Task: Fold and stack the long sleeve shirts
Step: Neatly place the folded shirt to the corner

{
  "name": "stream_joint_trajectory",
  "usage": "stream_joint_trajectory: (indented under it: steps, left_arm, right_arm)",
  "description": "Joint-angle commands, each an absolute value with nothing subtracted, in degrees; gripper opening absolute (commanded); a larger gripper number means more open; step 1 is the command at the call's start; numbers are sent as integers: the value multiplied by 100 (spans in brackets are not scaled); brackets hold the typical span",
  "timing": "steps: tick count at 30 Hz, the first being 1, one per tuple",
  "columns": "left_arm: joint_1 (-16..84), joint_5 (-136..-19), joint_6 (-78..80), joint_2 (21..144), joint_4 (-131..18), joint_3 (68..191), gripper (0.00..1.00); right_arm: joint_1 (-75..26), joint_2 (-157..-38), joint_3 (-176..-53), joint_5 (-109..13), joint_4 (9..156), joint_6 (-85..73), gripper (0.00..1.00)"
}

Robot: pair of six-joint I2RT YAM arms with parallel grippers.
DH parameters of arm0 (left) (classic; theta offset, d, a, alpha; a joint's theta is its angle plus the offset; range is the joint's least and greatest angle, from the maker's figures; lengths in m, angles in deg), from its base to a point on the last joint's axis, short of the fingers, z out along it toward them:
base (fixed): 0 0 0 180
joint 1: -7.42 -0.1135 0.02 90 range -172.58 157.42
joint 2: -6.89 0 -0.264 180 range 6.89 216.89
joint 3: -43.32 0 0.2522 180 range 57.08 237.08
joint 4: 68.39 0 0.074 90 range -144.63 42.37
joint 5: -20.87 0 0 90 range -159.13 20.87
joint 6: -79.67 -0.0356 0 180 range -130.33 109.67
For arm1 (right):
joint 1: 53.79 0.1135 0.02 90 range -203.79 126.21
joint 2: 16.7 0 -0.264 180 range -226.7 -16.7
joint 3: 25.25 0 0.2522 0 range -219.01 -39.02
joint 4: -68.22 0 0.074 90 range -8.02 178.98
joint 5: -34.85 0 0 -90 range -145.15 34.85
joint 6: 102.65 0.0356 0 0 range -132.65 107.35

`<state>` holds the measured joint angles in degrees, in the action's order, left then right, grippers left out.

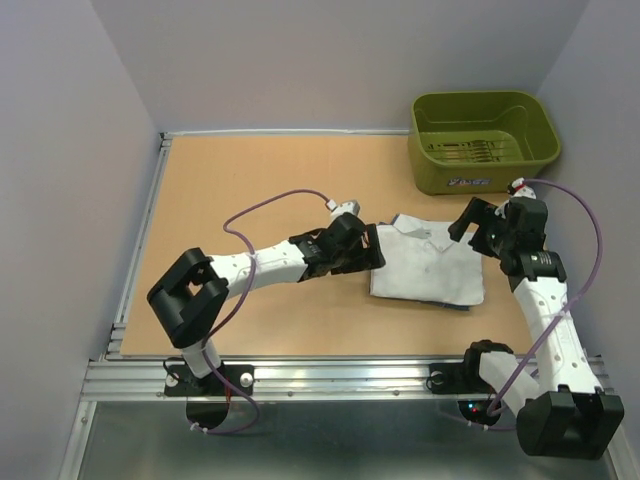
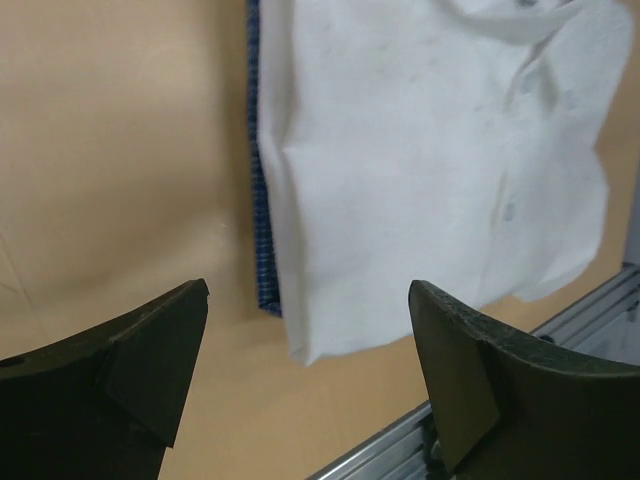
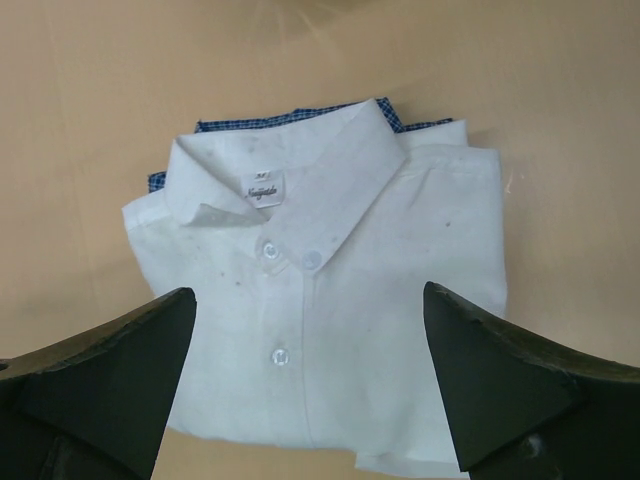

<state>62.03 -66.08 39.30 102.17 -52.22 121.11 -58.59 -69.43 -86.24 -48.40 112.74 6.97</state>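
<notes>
Left side: the left arm is stretched across the table (image 1: 250,170), and the left claw (image 1: 374,250) is held wide at the left edge of the clothes. Nothing is gripped. In the left wrist view the fingers are spread on either side of a corner of the white shirt (image 2: 420,180), and no cloth is pinched.

Centre: the white shirt is laid folded flat, front up, with the collar turned toward the far side and the buttons done up. The blue checked shirt (image 2: 262,240) is seen only as a thin strip along the left and front edges and behind the collar. It is judged to be folded underneath, with the white one set squarely on it so the two make one pile. The pile is placed right of the table's middle, about midway between the front and back edges.

Right side: the right claw (image 1: 472,222) is held wide and empty just beside the pile's right collar corner, and it is pointed down at the collar in its wrist view. It cannot be told whether it touches the cloth.

Far right: a green bin (image 1: 480,175) is set in the far corner, close behind the pile. What lies in it cannot be made out.

Judgement: folding and stacking are taken as done. With both claws spread, a release or a last edge tidy is suggested.
</notes>
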Motion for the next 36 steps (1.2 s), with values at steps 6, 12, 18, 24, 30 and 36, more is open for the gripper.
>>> stream_joint_trajectory:
  steps: [6,12,18,24,30,36]
  left_arm:
    - [6200,-7572,4284,10726,-6385,11834,81]
    - [6235,-7836,4443,11261,-6983,12071,54]
    - [6349,-7932,4645,11999,-7229,12879,41]
    - [6551,-7950,4847,12755,-7458,13933,40]
    - [6665,-7959,5268,13590,-7774,14944,42]
    - [6876,-7818,5682,14355,-8117,16060,46]
  right_arm:
    - [-5783,-6487,-8964,-3933,11432,730,100]
    - [-5783,-6346,-8938,-3845,11424,774,100]
    - [-5783,-6372,-9104,-3643,11415,844,100]
    - [-5774,-6346,-9184,-3564,11406,906,100]
    - [-5757,-6311,-9175,-3537,11380,897,100]
    - [-5730,-6249,-9149,-3581,11362,871,100]
